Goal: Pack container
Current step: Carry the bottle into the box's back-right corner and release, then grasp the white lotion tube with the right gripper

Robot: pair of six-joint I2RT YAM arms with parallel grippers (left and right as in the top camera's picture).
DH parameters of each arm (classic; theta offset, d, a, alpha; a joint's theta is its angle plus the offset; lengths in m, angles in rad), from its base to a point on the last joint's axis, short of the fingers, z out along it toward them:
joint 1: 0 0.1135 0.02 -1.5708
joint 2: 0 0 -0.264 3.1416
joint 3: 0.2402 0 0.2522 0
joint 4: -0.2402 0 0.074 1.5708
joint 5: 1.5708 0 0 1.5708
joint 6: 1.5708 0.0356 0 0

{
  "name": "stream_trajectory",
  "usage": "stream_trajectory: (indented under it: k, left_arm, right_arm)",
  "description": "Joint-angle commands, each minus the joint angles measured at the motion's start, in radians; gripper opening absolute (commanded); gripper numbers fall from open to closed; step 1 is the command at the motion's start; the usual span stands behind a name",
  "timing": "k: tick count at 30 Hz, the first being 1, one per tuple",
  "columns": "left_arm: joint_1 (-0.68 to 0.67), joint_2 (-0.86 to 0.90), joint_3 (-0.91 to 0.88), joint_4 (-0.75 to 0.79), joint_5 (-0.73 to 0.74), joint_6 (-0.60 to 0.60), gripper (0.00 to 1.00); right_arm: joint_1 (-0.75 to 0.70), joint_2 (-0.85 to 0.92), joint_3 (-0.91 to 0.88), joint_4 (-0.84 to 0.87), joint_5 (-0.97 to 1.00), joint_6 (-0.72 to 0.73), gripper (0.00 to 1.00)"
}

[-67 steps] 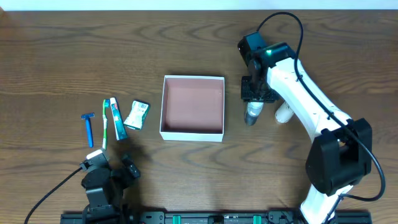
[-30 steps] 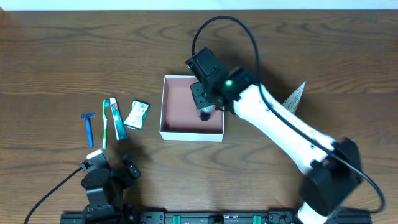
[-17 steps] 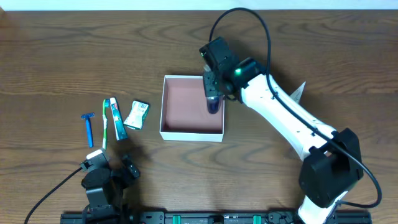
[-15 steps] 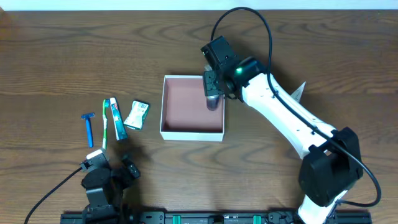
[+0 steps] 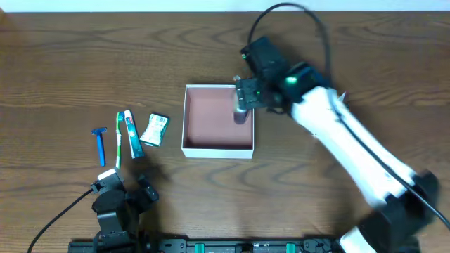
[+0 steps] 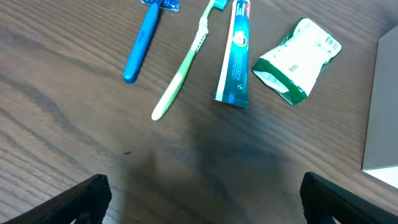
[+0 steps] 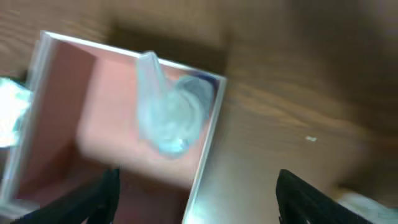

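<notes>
The container (image 5: 211, 116) sits at the table's centre, and its pinkish inside also shows in the right wrist view (image 7: 99, 93). A small clear bottle (image 5: 241, 116) lies inside it against the right wall, blurred in the right wrist view (image 7: 168, 115). My right gripper (image 5: 244, 97) is open just above the bottle and the wall, with nothing between its fingers (image 7: 198, 186). My left gripper (image 5: 123, 197) is open and empty near the front edge, short of the toiletries.
A blue razor (image 5: 100, 144), a green toothbrush (image 5: 119, 140), a toothpaste tube (image 5: 132, 133) and a green-white sachet (image 5: 155, 129) lie left of the container. They also show in the left wrist view: razor (image 6: 144, 40), toothbrush (image 6: 186, 68), tube (image 6: 236, 56), sachet (image 6: 297, 60).
My right arm carried the bottle from the right of the container into it and let go. The arm is now swinging back to the right. The left arm has not moved.
</notes>
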Motion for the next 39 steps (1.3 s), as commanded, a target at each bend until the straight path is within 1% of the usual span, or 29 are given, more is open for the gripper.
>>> stream_trajectory:
  k: [1,4,6,10,12,13,18,22,24,27,28,31,33,39]
  left_arm:
    - [-0.002,-0.007,-0.019,-0.014,-0.001,0.017,0.98]
    - [-0.002,-0.007,-0.019,-0.014,0.000,0.017,0.98]
    - [-0.002,-0.007,-0.019,-0.014,0.000,0.017,0.98]
    - [-0.002,-0.007,-0.019,-0.014,-0.001,0.017,0.98]
    - [-0.002,-0.007,-0.019,-0.014,0.000,0.017,0.98]
    - [-0.002,-0.007,-0.019,-0.014,0.000,0.017,0.98]
    - [-0.002,-0.007,-0.019,-0.014,0.000,0.017,0.98]
    - [-0.002,-0.007,-0.019,-0.014,-0.001,0.017,0.98]
    - [-0.002,-0.007,-0.019,-0.014,0.000,0.017,0.98]
    - [-0.002,-0.007,-0.019,-0.014,0.000,0.017,0.98]
    - [-0.002,-0.007,-0.019,-0.014,0.000,0.017,0.98]
    - [-0.002,-0.007,-0.019,-0.014,-0.001,0.017,0.98]
    - [-0.002,-0.007,-0.019,-0.014,0.000,0.017,0.98]
    - [-0.002,-0.007,-0.019,-0.014,0.000,0.017,0.98]
  right_arm:
    - [-0.069,-0.201,0.066,-0.067,0.056,-0.057,0.77]
    - [-0.160,-0.302,0.066,-0.143,0.091,-0.057,0.79]
    - [-0.237,-0.339,0.066,-0.196,0.090,-0.048,0.79]
    - [-0.377,-0.346,0.060,-0.298,0.056,-0.012,0.79]
    - [-0.419,-0.329,0.043,-0.327,0.008,-0.010,0.77]
    - [-0.430,-0.317,0.030,-0.337,-0.003,0.007,0.75]
    - [-0.434,-0.237,-0.061,-0.325,-0.004,0.097,0.75]
    - [-0.434,-0.166,-0.124,-0.286,-0.023,0.112,0.74]
    - [-0.434,-0.133,-0.144,-0.264,-0.024,0.112,0.70]
    - [-0.435,-0.099,-0.154,-0.225,-0.014,0.113,0.57]
    - [-0.434,-0.097,-0.154,-0.209,-0.015,0.112,0.52]
    - [-0.434,-0.105,-0.151,-0.172,-0.014,0.112,0.16]
    - [-0.432,-0.115,-0.150,-0.173,-0.015,0.112,0.01]
    - [-0.393,-0.186,-0.148,-0.180,-0.020,0.077,0.01]
